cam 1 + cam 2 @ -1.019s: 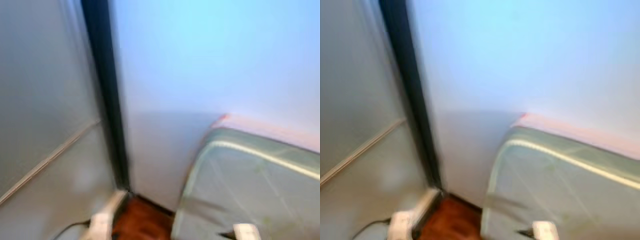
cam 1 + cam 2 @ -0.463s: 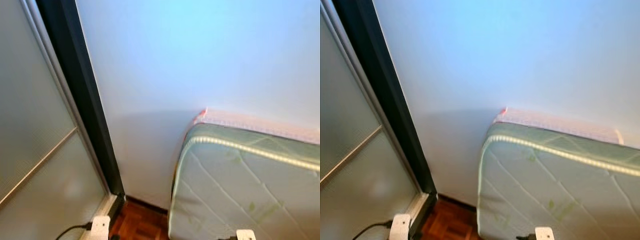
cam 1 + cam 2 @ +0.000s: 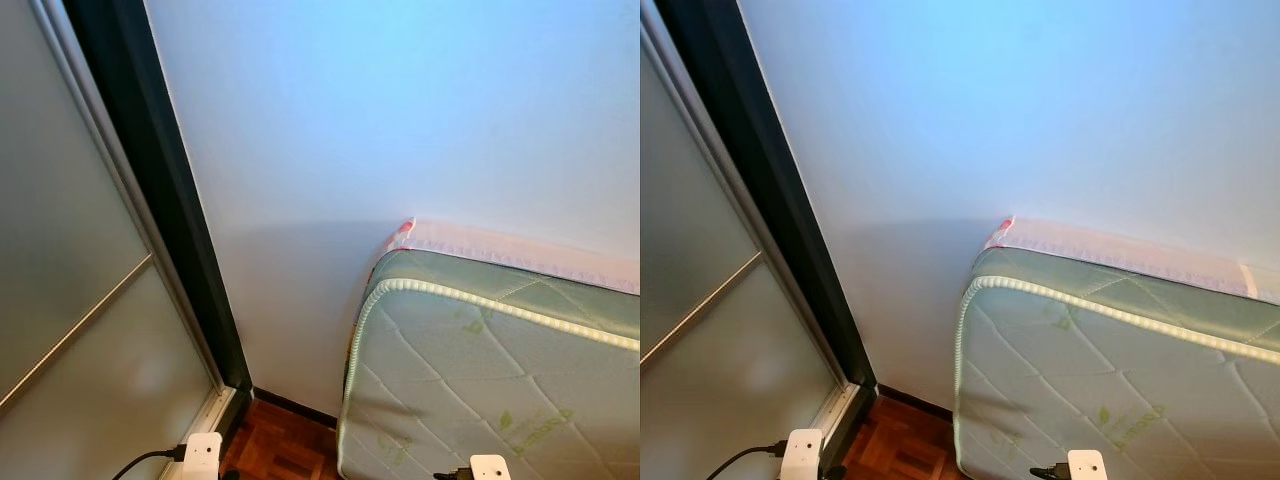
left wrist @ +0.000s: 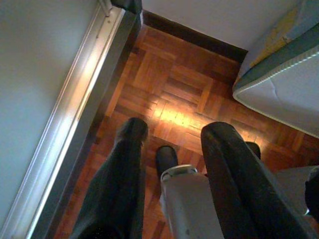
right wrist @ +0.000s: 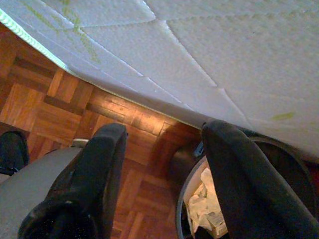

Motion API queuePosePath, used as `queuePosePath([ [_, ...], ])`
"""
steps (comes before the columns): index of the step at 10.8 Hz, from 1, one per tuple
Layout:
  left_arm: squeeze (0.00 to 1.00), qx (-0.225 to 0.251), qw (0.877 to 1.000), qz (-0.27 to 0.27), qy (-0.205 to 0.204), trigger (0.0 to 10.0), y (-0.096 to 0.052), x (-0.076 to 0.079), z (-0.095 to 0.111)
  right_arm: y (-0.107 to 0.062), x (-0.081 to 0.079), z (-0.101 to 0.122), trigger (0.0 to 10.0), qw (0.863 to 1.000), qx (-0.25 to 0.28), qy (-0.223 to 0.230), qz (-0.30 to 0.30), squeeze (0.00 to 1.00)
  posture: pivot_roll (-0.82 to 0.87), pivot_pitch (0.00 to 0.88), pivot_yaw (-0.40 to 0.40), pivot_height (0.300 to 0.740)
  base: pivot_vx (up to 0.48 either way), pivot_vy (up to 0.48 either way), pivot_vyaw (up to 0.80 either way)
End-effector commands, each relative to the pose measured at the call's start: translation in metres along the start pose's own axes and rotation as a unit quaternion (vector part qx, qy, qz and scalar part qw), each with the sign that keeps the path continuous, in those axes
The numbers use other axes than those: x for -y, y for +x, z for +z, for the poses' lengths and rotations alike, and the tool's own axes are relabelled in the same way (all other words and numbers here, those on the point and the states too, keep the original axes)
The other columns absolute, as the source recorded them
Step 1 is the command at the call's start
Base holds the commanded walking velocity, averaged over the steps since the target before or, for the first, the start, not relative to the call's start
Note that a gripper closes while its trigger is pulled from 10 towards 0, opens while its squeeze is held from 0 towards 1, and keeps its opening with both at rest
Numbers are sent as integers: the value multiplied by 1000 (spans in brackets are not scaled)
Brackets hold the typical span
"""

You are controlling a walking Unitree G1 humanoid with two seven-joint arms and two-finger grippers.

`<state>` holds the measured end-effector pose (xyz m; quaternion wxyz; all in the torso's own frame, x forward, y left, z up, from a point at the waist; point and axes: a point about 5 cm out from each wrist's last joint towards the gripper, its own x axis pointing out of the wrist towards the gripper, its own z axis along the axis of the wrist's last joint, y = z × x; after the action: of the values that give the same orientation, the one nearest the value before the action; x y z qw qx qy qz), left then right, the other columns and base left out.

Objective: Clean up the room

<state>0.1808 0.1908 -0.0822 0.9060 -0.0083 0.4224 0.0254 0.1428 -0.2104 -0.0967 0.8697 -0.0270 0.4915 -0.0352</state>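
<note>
A quilted green-and-white mattress [image 3: 500, 380] stands on edge against the pale wall [image 3: 380, 130], at about four o'clock in the head view; a dark-framed frosted sliding door [image 3: 70, 300] fills nine o'clock. The right gripper [image 5: 164, 169] hangs wide open and empty above the parquet floor [image 5: 55, 114], beside the mattress face. A round bin [image 5: 199, 209] with crumpled white paper sits just under its fingers. The left gripper [image 4: 172, 144] is likewise spread, holding nothing, over parquet by the door's track.
</note>
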Motion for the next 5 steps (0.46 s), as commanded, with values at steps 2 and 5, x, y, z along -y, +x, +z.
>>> queuePosePath([
  [2, 0, -12, 1000, 1, 2, 10000, -1, 0, -5, 0, -1, 2, 10000, 1000, 7, -5, 1, 0, 34, 0, -22, 740, 0, 0, 0],
  [5, 0, -18, 1000, 5, 19, 10000, -1, -1, -6, 0, -1, 2, 10000, 1000, 7, -6, 1, 0, 33, 0, -22, 740, 0, 0, 0],
])
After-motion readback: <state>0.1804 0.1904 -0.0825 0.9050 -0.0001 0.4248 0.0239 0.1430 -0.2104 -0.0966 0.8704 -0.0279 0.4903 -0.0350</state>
